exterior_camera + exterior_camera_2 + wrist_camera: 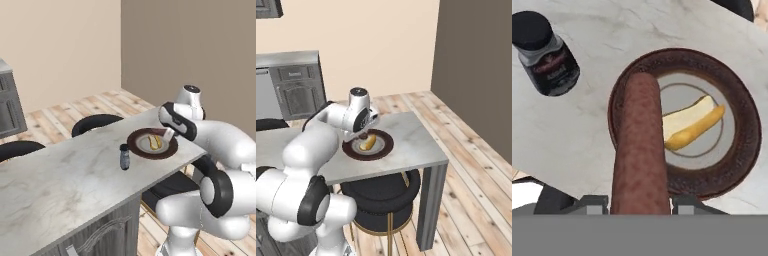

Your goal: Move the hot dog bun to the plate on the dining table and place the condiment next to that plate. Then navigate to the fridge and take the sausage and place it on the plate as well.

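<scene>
Marble is running across the dining table (pixel 55 185), its long grey-veined top reaching from the left of the left base view to the corner where the arm is working. Two black chairs (pixel 95 122) are sitting along its far side, with a grey cabinet (pixel 7 102) standing beyond them at the left edge. Moving right along the top, the condiment (pixel 124 156) — a small dark-capped jar — is standing upright just beside the plate (pixel 142 148), apart from its brown rim and not touching it. On the plate's cream centre the hot dog bun (pixel 155 142) is lying, tan-yellow, tilted across the middle. Over the plate's near right rim the gripper (pixel 166 134) is hanging, its white hand angled downward.

In the hand view the jar (pixel 546 55) is sitting at the upper left, and the sausage (pixel 639 150) — reddish-brown, thick in this close view — is being clenched between the two fingers (pixel 589 204) at the bottom, its free end reaching over the plate's rim (pixel 742 145) toward the bun (pixel 692 122). Whether the sausage is touching the plate cannot be told.

In the right base view another black stool (pixel 381 197) is standing under the table's end.
</scene>
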{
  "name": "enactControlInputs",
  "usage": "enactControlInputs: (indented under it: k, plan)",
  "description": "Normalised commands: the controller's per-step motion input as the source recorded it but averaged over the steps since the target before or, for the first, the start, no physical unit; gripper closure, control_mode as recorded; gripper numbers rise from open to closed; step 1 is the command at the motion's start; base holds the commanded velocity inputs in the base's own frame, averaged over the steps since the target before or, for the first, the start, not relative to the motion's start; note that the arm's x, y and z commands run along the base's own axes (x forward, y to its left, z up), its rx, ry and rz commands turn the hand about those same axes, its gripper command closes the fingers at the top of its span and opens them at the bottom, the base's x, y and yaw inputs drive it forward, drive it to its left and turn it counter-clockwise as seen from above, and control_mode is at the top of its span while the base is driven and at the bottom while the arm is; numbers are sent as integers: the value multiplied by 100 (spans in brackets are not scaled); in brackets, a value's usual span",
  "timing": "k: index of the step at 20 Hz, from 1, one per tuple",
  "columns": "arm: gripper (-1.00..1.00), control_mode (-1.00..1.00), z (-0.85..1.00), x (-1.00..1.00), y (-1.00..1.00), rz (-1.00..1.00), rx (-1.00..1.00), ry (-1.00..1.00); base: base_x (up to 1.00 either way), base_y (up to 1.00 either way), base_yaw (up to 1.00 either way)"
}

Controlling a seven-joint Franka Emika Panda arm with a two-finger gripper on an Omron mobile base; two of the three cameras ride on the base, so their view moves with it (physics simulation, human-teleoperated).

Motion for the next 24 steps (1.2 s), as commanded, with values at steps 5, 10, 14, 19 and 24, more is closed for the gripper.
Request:
enactControlInputs:
  k: [5,10,14,19,24]
  plan:
    - [100,-100,-42,48,-5,22,0,1,0,0,0]
    - [100,-100,-34,41,-13,17,0,0,0,0,0]
    - [100,-100,-25,37,-3,4,-5,10,0,0,0]
    - [100,-100,-23,45,0,0,-6,13,0,0,0]
    - [100,-100,-22,35,0,0,-3,8,0,0,0]
